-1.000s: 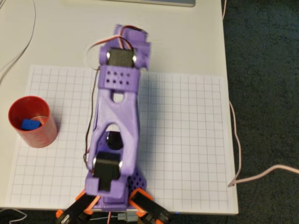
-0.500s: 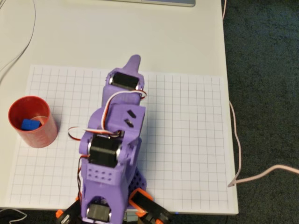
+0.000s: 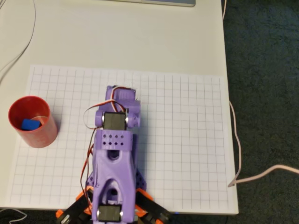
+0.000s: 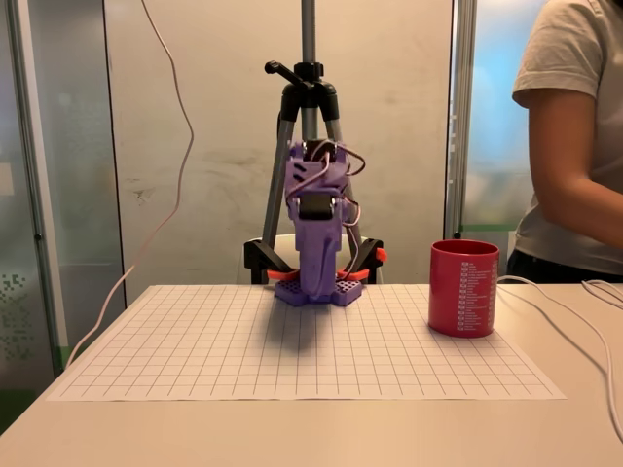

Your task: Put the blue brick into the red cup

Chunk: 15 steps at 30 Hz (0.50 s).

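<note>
The purple arm (image 3: 114,158) is folding back hard toward its base at the bottom centre of the overhead view. A second ago it stretched far up the grid; now it sits tucked low over the lower middle of the sheet. Over at the left edge, the red cup (image 3: 32,121) stands where it was, and the blue brick (image 3: 30,124) lies inside it, against the lower wall. In the fixed view the cup (image 4: 464,288) stands upright at the right of the gridded surface (image 4: 195,360), well apart from the arm (image 4: 316,233). The pincer is tucked under the arm's body, so I cannot tell how far open it is. By the look of it the job is done and this is the retreat to rest.
</note>
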Each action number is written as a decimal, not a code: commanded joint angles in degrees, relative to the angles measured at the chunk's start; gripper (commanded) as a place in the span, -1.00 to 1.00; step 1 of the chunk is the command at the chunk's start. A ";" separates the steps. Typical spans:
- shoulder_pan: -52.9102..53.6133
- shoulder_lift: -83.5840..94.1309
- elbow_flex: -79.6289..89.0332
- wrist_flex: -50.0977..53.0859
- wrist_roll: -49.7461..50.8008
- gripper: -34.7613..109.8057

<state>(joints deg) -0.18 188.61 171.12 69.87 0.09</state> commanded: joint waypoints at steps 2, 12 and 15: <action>-0.79 0.53 2.20 -0.62 -1.85 -0.52; -0.97 0.53 2.20 -0.70 -1.93 -0.50; -0.97 0.53 2.20 -0.70 -1.93 -0.50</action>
<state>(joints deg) -1.05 189.14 173.76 69.70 -1.05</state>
